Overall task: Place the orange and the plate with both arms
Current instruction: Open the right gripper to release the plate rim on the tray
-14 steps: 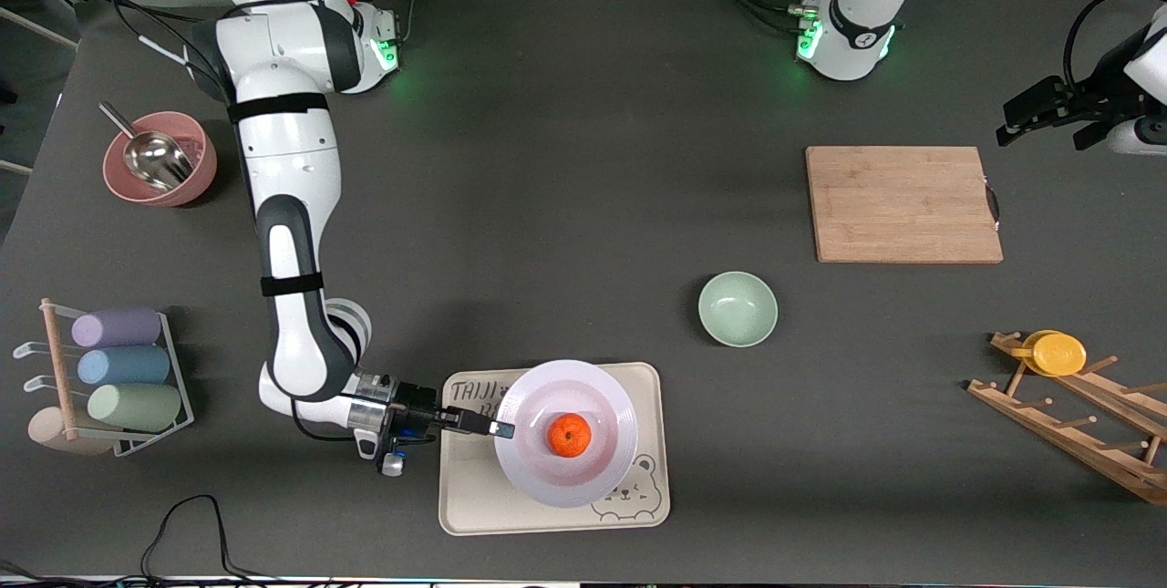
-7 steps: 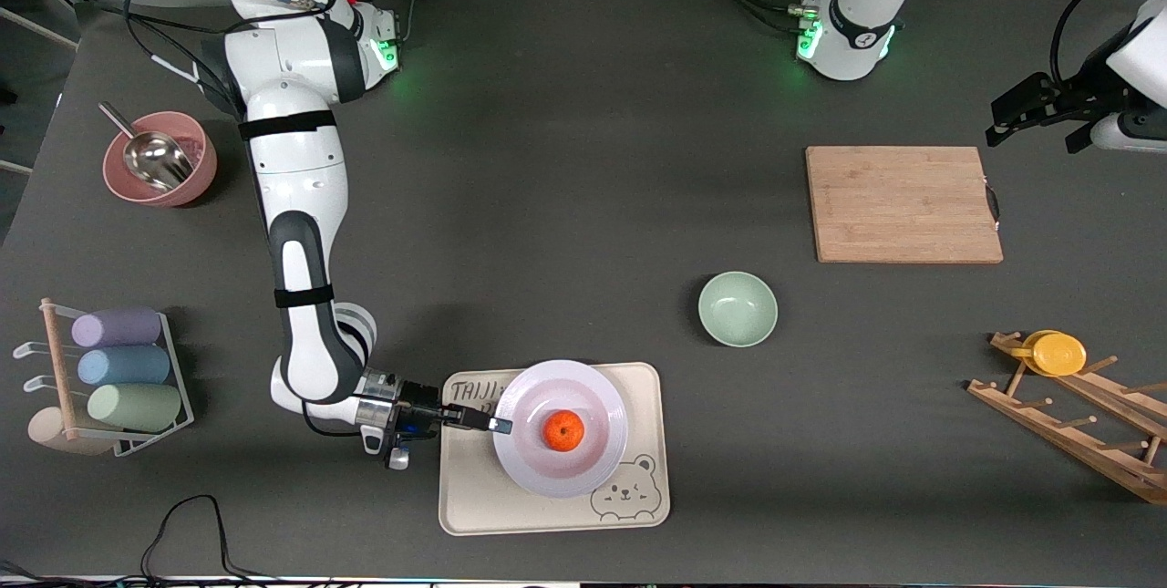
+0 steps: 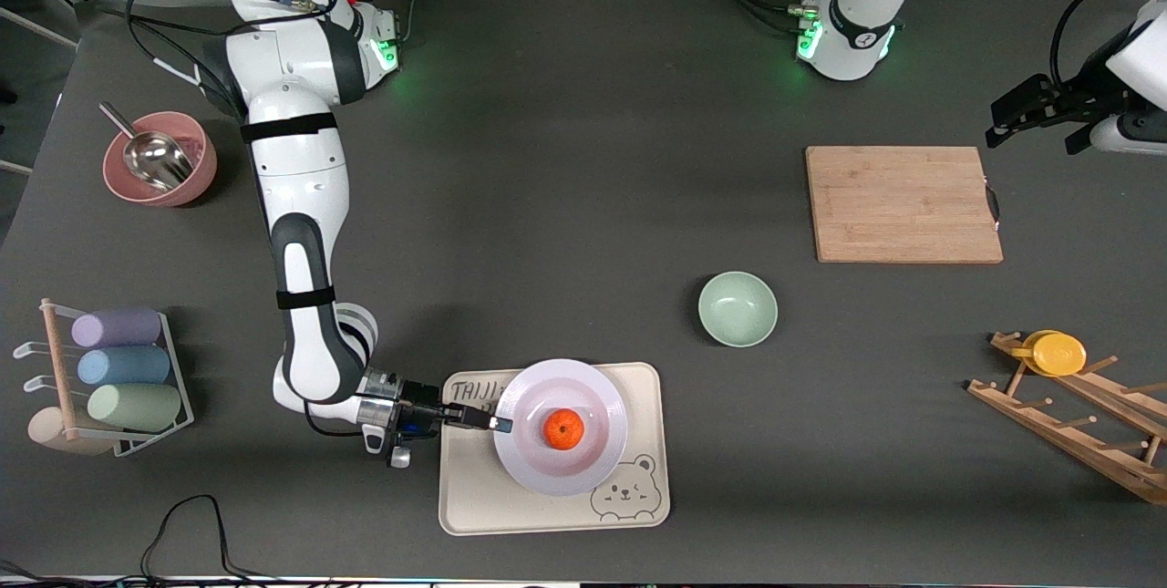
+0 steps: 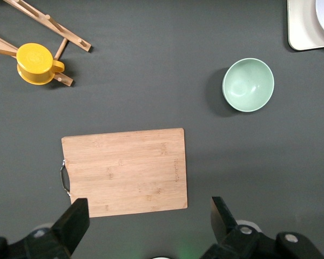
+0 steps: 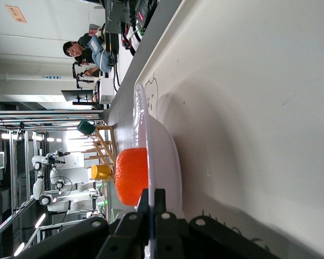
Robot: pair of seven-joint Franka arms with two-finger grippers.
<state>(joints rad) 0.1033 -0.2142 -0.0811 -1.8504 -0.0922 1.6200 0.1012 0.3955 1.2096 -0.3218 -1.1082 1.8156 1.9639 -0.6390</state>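
The pale lavender-white plate [image 3: 558,460] rests on the cream bear tray [image 3: 474,497], near the front camera. The orange [image 3: 564,429] sits in the plate's middle. My right gripper [image 3: 497,425] is shut on the plate's rim, at the side toward the right arm's end of the table. In the right wrist view the fingers [image 5: 160,208] pinch the thin rim of the plate [image 5: 164,156], with the orange [image 5: 132,176] just past it. My left gripper [image 3: 1039,114] is open and empty, high over the table's edge beside the cutting board; its fingers [image 4: 75,218] stand wide apart.
A mint-green bowl [image 3: 738,308] stands mid-table. A wooden cutting board [image 3: 903,203] lies toward the left arm's end. A wooden rack with a yellow cup [image 3: 1058,354] is at that end. A pink bowl with a scoop [image 3: 160,158] and a cup rack [image 3: 114,378] are at the other end.
The plate with the orange has come down onto the tray and looks smaller than a second ago. The right arm shifted slightly. The left gripper has moved a little.
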